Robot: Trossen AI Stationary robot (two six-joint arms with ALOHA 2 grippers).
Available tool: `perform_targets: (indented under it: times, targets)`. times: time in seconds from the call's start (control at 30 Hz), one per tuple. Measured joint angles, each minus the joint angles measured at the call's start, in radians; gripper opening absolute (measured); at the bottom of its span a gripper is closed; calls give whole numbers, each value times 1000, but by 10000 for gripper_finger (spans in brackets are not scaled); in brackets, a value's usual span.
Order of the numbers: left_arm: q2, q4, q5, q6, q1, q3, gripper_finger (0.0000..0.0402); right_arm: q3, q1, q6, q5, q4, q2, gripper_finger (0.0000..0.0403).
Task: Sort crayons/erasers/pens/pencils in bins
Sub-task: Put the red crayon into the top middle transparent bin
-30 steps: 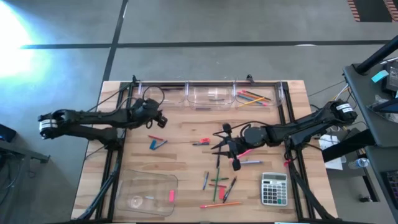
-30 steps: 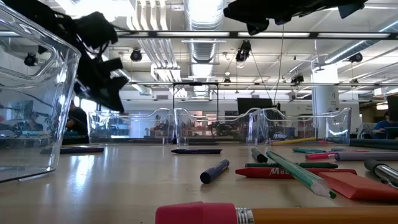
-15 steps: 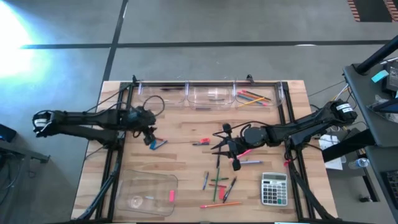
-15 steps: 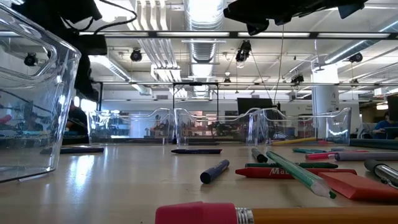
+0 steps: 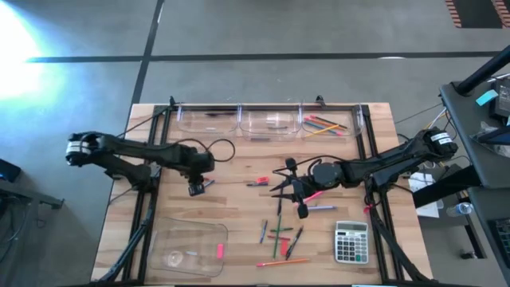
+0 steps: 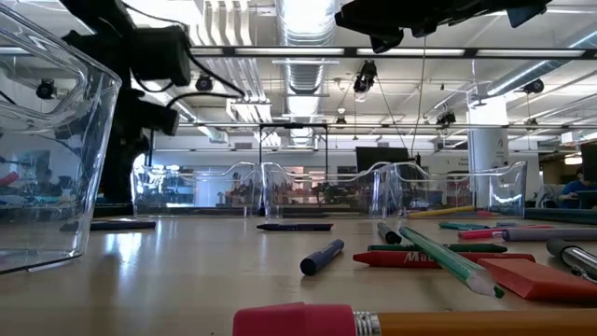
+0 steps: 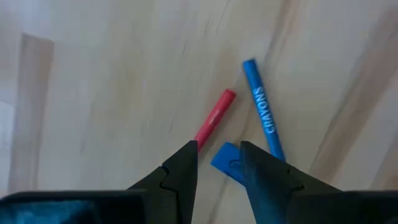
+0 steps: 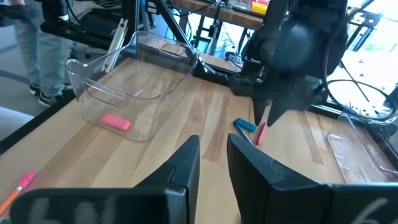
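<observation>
On the wooden surface [image 5: 239, 207], the left gripper [image 5: 195, 189] hung low over a small cluster of three things: a red crayon [image 7: 214, 116], a blue crayon [image 7: 263, 126] and a blue eraser [image 7: 229, 163]. Its jaws stood a little apart with nothing between them, their tips just above the eraser and the red crayon's end. Nearer the front edge, the larger shallow tray [image 5: 185, 248] held one pink eraser [image 5: 220, 250]; whether anything else lay in it could not be told. Along the far edge stood three small clear bins: the left one [image 5: 209, 119] held a single dark pen [image 5: 217, 114], the contents of the middle one [image 5: 269, 122] could not be made out, and the right one [image 5: 330, 123] held several pencils [image 5: 325, 125], too bunched to count. A loose scatter of pens, pencils and crayons lay mid-surface, beside a grey calculator [image 5: 351, 241]. Above that scatter hovered the right gripper [image 5: 288, 190], its jaws narrowly parted and empty in the wrist view.
</observation>
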Motion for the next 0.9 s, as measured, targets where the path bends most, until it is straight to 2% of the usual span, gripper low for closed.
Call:
perform_targets:
  times: [0.2, 0.53, 0.9]
  targets:
    - [87, 26, 0, 54, 0, 10, 114, 0, 0, -3, 0, -3, 0, 71]
    - [169, 55, -13, 147, 0, 52, 165, 0, 0, 0, 0, -3, 1, 72]
    - [264, 66, -11, 158, 3, 51, 169, -1, 0, 8, -1, -3, 1, 70]
